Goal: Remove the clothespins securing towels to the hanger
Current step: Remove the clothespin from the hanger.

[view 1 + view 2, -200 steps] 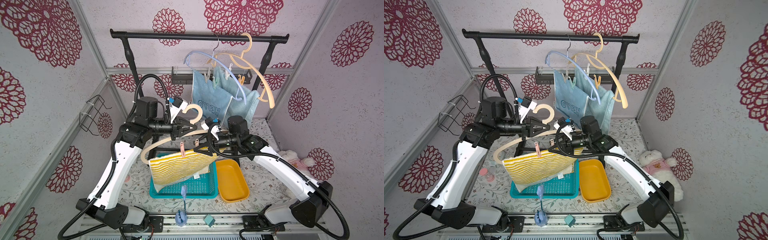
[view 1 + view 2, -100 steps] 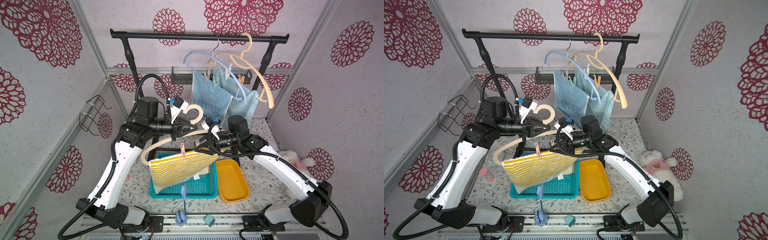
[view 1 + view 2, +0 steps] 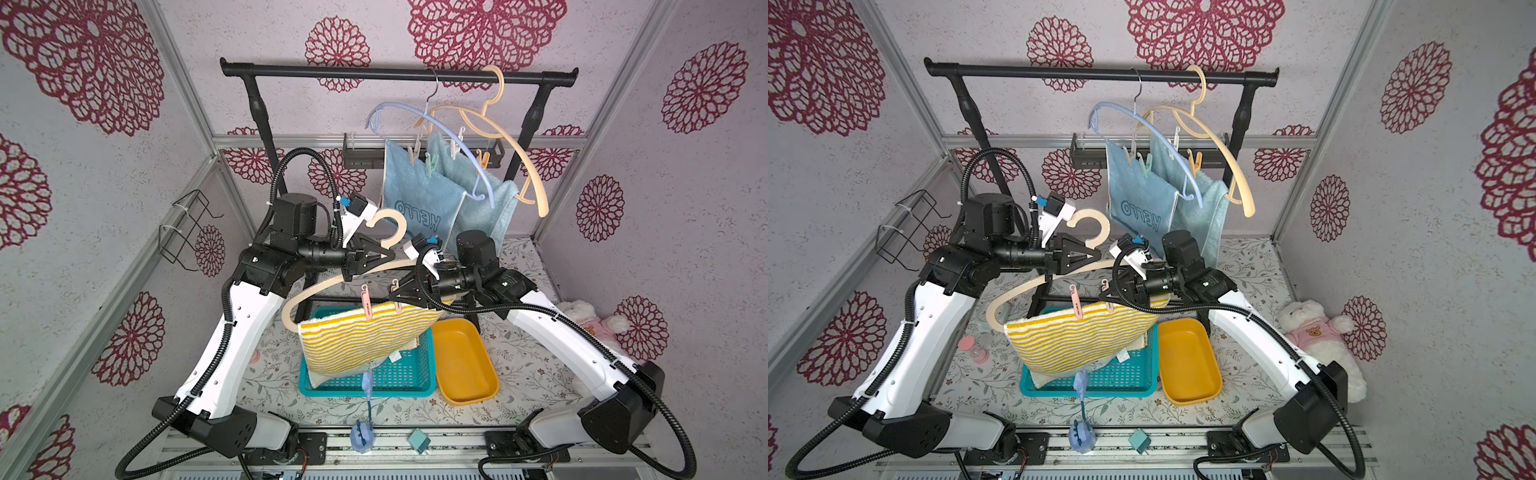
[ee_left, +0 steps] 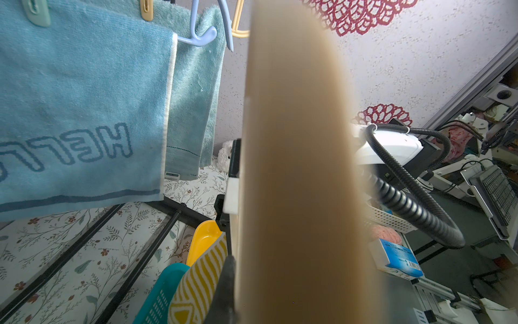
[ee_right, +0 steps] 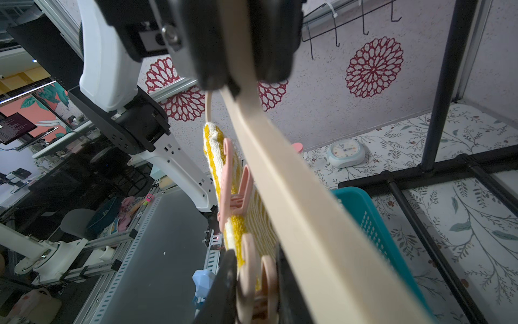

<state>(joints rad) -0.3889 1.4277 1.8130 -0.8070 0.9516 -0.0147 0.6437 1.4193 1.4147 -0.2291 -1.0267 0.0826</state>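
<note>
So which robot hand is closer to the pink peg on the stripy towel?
Right. The right gripper sits just beside the pink peg, its jaws around the paler peg next to it. The left gripper is higher up, shut on the hanger near its hook.

Looped cloth towel [image 3: 361, 336], smooth plastic hanger [image 5: 308, 210]

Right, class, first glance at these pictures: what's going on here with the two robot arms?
The left gripper holds a cream hanger by its neck, with a yellow striped towel pinned to it. The right gripper has its jaws against both sides of the beige clothespin. The pink clothespin is still on. The HELLO towel and the plain blue towel hang pinned behind.
</note>
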